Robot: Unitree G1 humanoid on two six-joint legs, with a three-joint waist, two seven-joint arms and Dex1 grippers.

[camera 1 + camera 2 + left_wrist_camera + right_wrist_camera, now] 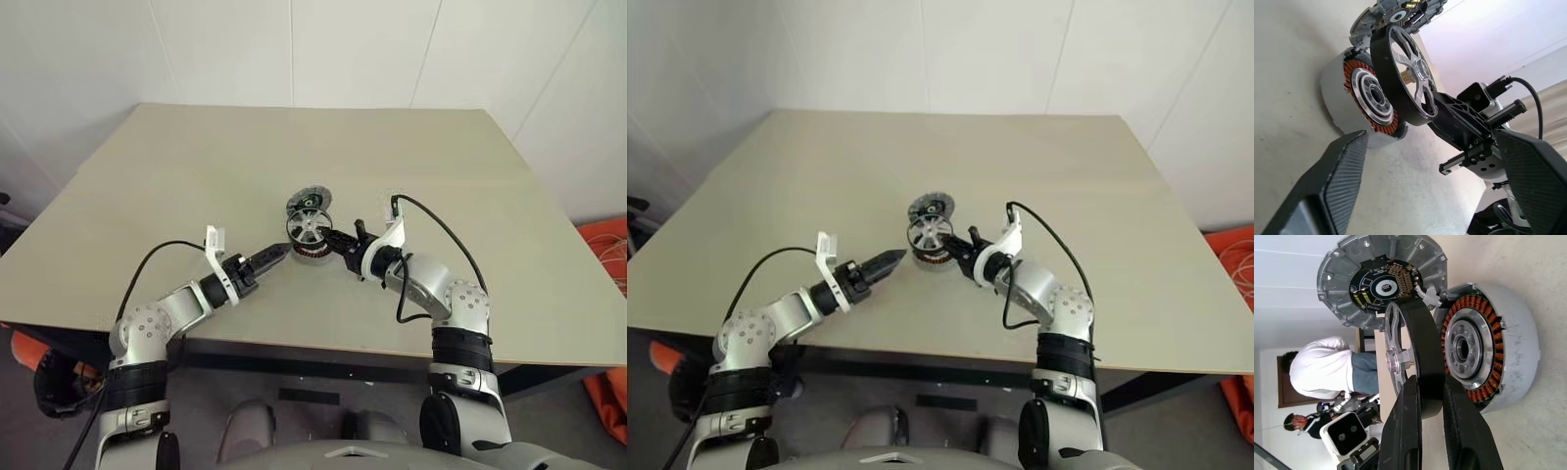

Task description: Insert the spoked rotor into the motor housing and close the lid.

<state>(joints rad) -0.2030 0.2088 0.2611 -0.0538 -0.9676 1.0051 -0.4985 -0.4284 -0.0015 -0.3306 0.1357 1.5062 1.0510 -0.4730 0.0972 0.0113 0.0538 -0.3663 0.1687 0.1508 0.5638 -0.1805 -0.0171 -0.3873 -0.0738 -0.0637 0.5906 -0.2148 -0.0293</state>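
A: Item one, the spoked rotor [1415, 352]. Count and attitude?

B: One. It was held slightly tilted above the motor housing [1498, 350], its flat faces nearer level than upright, so its axle line ran roughly up and down and toward the housing's open mouth. Black rim, silvery spokes meeting at a hub. Its rim touched or nearly touched the housing's edge; I could not tell which.

A: Held by?

B: The right gripper [1432, 396], both black fingers clamped across the rotor's rim, one on each face.

A: Item two, the housing.

B: One. A silvery cup resting on the table [196, 176], near the middle of its near half, copper-coloured windings ringing a dark centre. In the head views its open mouth faced upward and toward the rotor.

A: Item three, the lid [1347, 279].

B: One. A grey ribbed disc joined to the housing's far rim and swung open, standing up behind the rotor, its inner face with a dark circuit board turned toward the rotor.

A: The other gripper?

B: The left gripper [1435, 181] was just to the left of the housing, pointing at it, fingers spread well apart with nothing between them and touching none of the parts.

A: Anything else entered?

B: One person in a white top [1327, 367], in the background of the right wrist view.
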